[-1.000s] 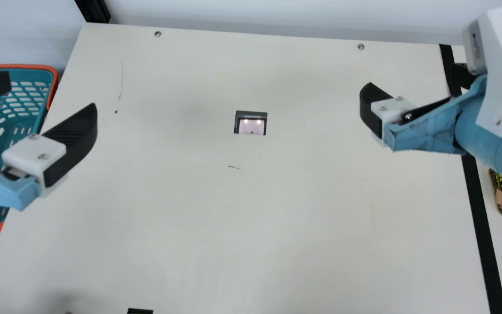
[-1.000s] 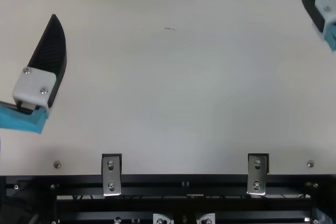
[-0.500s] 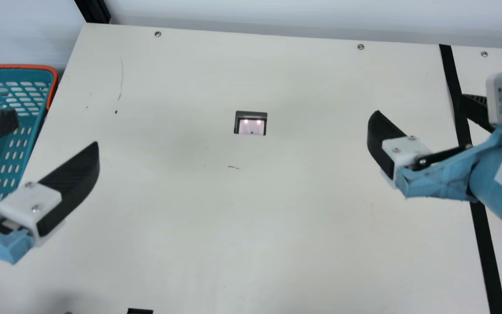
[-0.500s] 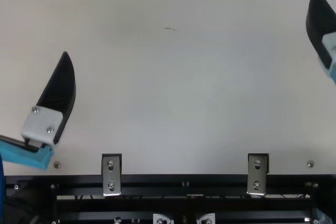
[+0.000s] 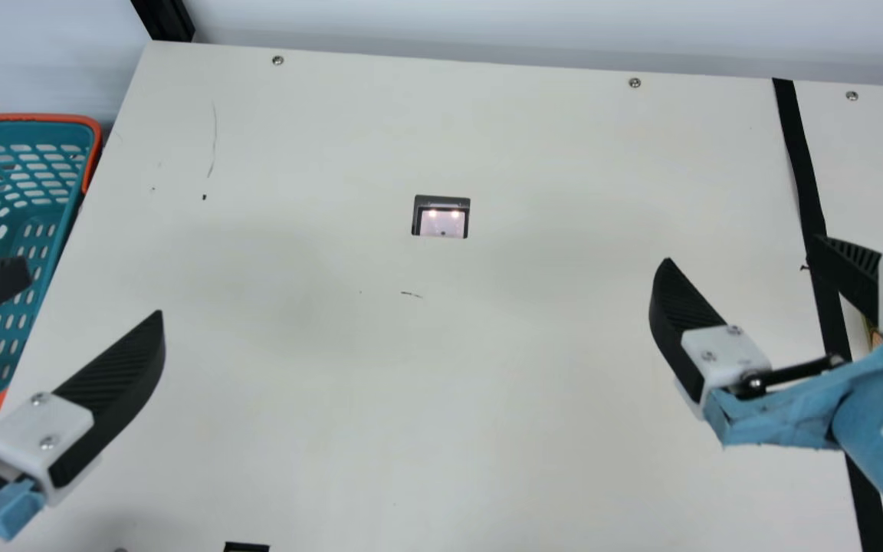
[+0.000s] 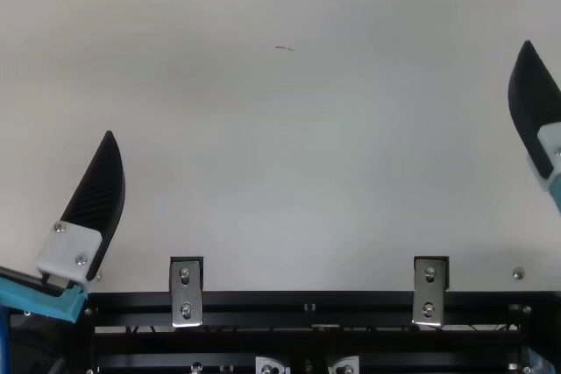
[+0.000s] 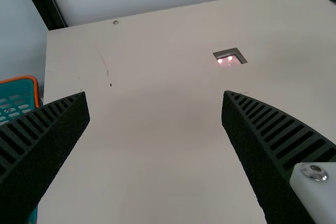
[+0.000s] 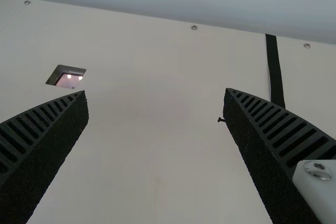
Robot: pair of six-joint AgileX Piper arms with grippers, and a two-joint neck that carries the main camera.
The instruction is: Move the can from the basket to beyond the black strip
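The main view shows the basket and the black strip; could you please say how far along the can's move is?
It looks done: a sliver of what seems the can shows beyond the black strip, mostly behind the right arm. Nothing is in hand: left gripper and right gripper have open jaws. Probably no carrying is left.

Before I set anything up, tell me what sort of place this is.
Probably a robot lab or test bench. A cream tabletop carries a straight black strip, a black metal frame runs along one edge, and the left gripper and right gripper hang over it.
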